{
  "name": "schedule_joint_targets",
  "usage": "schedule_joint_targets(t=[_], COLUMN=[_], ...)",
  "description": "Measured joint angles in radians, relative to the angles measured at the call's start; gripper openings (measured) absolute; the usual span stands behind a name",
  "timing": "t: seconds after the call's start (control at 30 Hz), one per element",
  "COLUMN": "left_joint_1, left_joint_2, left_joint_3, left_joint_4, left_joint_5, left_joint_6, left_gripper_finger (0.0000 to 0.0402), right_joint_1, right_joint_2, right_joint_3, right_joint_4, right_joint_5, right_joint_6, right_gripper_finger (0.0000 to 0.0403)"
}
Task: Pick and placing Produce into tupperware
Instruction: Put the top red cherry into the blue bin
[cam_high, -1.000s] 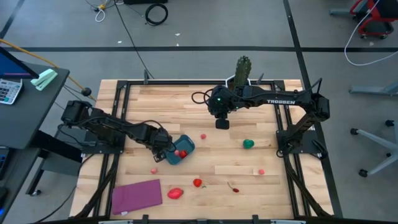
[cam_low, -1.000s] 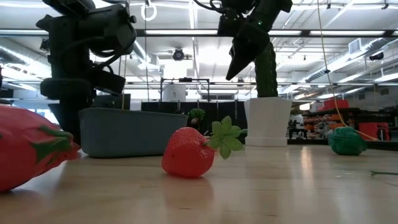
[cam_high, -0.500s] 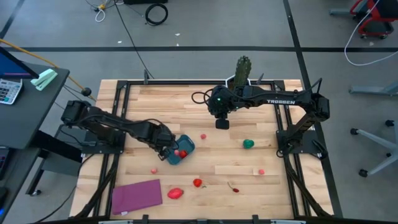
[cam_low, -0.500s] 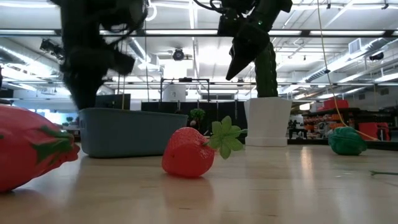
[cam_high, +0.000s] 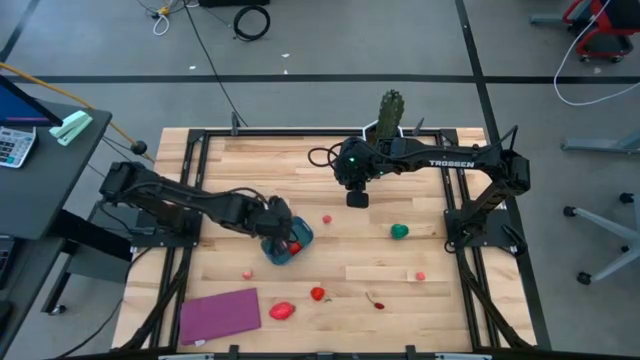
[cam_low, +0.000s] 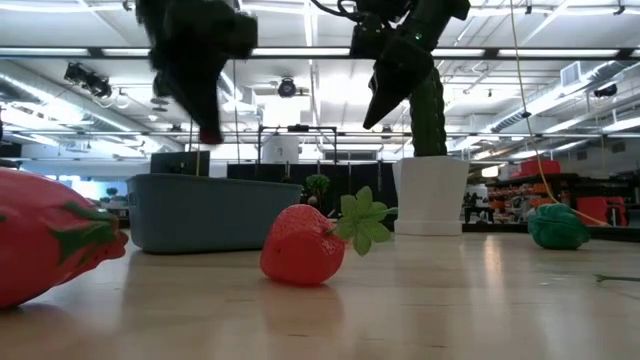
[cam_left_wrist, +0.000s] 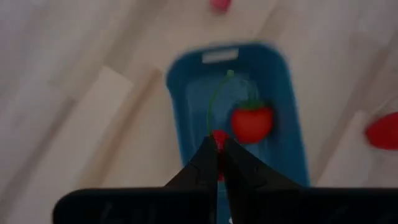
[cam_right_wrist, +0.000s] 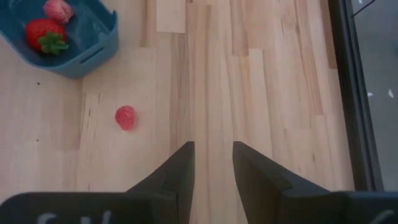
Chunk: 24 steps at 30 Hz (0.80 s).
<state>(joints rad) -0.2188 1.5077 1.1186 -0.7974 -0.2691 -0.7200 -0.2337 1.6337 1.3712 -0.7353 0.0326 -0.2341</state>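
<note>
The teal tupperware (cam_high: 288, 240) sits left of the table's centre, with a red strawberry (cam_left_wrist: 252, 121) inside. My left gripper (cam_high: 279, 231) hangs over it, shut on a tiny red produce piece (cam_left_wrist: 218, 137) with a thin green stem. My right gripper (cam_high: 357, 198) hovers open above the table's far middle, holding nothing. Loose produce lies on the wood: a small red piece (cam_high: 326, 219), a green piece (cam_high: 400, 232), two pink ones (cam_high: 420, 276) (cam_high: 248, 273), a strawberry (cam_high: 317, 294) and a bigger red fruit (cam_high: 282, 311). My left gripper pinches the tiny red piece (cam_left_wrist: 218, 138) between its two fingertips, coming from above and pointing down. The piece is lifted clear over the tupperware's (cam_left_wrist: 186, 106) inside. Its green stem (cam_left_wrist: 214, 102) curves out beyond the fingers.
A purple mat (cam_high: 219, 314) lies at the near left corner. A cactus in a white pot (cam_high: 390, 112) stands at the far edge, behind my right arm. A small stemmed piece (cam_high: 376, 300) lies near the front. Bare wood stretches between the scattered produce.
My left gripper has moved from the tupperware's left side toward the table's right and risen, and now hangs over the tupperware. My right arm has kept still.
</note>
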Motion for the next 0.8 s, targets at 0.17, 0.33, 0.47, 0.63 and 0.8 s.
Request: schedule_joint_targets(t=[0.17, 0.33, 0.47, 0.63, 0.8], left_joint_1=[-0.008, -0.017, -0.024, -0.028, -0.027], left_joint_2=[0.04, 0.059, 0.064, 0.064, 0.064], left_joint_3=[-0.124, -0.174, -0.176, -0.176, -0.176], left_joint_4=[0.082, 0.148, 0.217, 0.247, 0.247], left_joint_5=[0.084, 0.124, 0.192, 0.225, 0.225], left_joint_6=[-0.086, -0.103, -0.045, -0.028, -0.029], left_gripper_finger=[0.0026, 0.0042, 0.0043, 0.0061, 0.0102], right_joint_1=[0.0, 0.0, 0.0, 0.0, 0.0], right_joint_2=[0.0, 0.0, 0.0, 0.0, 0.0], right_joint_3=[0.0, 0.0, 0.0, 0.0, 0.0], right_joint_4=[0.0, 0.007, 0.008, 0.009, 0.01], right_joint_5=[0.0, 0.0, 0.0, 0.0, 0.0], right_joint_6=[0.004, 0.003, 0.004, 0.004, 0.004], right_gripper_finger=[0.0116, 0.0116, 0.0116, 0.0116, 0.0116])
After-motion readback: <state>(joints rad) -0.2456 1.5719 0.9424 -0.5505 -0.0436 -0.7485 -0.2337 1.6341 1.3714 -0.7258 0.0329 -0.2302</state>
